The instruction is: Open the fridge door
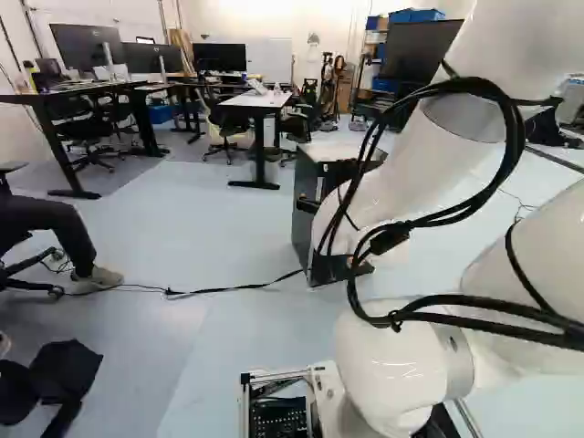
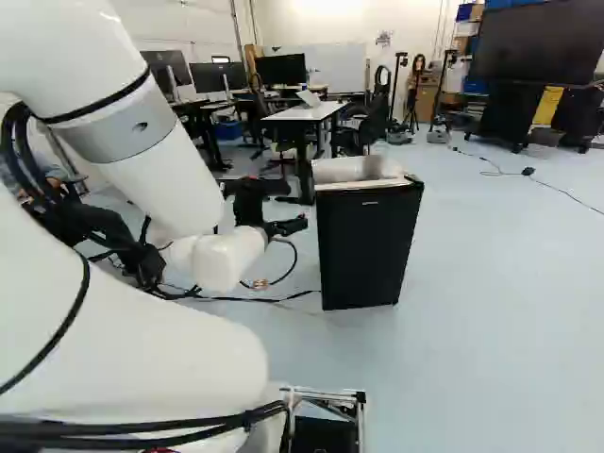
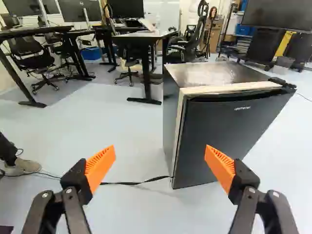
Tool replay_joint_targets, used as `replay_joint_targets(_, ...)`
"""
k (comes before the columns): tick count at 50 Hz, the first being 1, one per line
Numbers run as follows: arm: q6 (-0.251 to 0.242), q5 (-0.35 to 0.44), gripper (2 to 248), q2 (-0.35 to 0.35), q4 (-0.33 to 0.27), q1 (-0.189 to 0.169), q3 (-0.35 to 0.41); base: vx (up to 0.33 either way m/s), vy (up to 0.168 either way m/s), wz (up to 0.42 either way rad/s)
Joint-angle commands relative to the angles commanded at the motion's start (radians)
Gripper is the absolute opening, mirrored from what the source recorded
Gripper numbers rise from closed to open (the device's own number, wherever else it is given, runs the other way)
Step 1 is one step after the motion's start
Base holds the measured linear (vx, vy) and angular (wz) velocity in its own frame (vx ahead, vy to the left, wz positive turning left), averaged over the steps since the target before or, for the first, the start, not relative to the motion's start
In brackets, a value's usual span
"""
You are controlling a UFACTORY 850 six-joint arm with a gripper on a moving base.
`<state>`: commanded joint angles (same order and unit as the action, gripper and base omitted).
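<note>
My gripper (image 2: 291,226) is just beside the small black fridge (image 2: 366,245) in the right base view, over the fridge's handle-less side. The arm covers part of the gripper in the left base view, where the fridge (image 1: 315,237) stands behind the arm. In the wrist view the gripper (image 3: 160,163) is wide open, nothing held, with the fridge door (image 3: 224,136) ahead and toward one finger. The door looks closed; a pale strip (image 3: 179,131) runs along its edge and top. A dark hinge (image 3: 282,83) sits at the far top corner.
A black cable (image 3: 136,183) runs over the floor to the fridge's foot. Behind the fridge stand a white-topped desk (image 2: 307,113) and office chairs. A seated person's leg and shoe (image 1: 96,276) show at the left of the left base view.
</note>
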<state>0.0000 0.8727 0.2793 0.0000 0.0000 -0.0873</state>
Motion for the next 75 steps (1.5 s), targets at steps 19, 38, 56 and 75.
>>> replay_joint_targets(19, 0.0, 0.0, 247, 0.0, 0.0, 0.0, 0.0, 0.0, 0.0, 0.0)
replay_joint_targets(38, 0.0, 0.0, 247, -0.013, 0.0, 0.0, -0.011, 0.0, 0.0, 0.0)
replay_joint_targets(56, 0.0, 0.0, 247, -0.059, 0.0, 0.0, -0.05, 0.0, 0.0, 0.0)
replay_joint_targets(75, 0.0, 0.0, 247, -0.114, 0.0, 0.0, -0.1, 0.0, 0.0, 0.0)
